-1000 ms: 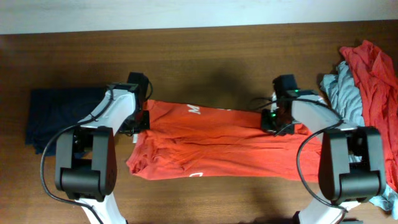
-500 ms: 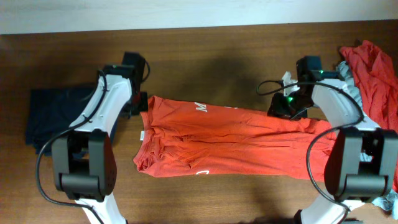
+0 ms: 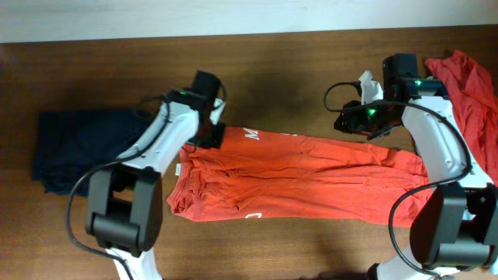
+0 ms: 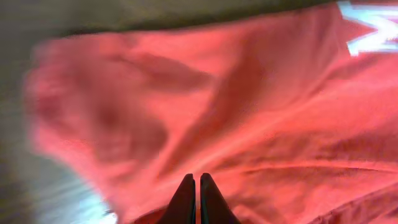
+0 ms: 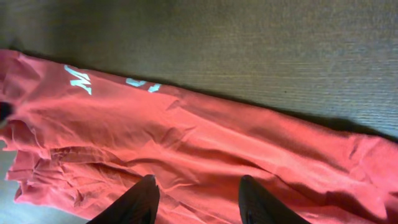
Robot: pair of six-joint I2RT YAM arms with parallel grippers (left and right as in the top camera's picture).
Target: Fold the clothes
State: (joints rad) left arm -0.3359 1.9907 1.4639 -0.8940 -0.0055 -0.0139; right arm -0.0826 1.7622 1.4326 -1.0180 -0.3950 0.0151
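Currently, overhead: orange-red shirt [image 3: 296, 175] lies on table [image 3: 272, 62], looks folded into a long strip. L wrist: left gripper [image 4: 198, 177] fingers pressed together, empty, over cloth. R wrist: right gripper [image 5: 198, 183] fingers spread, empty. Next, prob: regrip ends for the crosswise fold.

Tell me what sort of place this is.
Probably a robot lab bench for folding laundry: two robot arms at a wooden table, an orange shirt spread between them, a heap of shirts at the edge.
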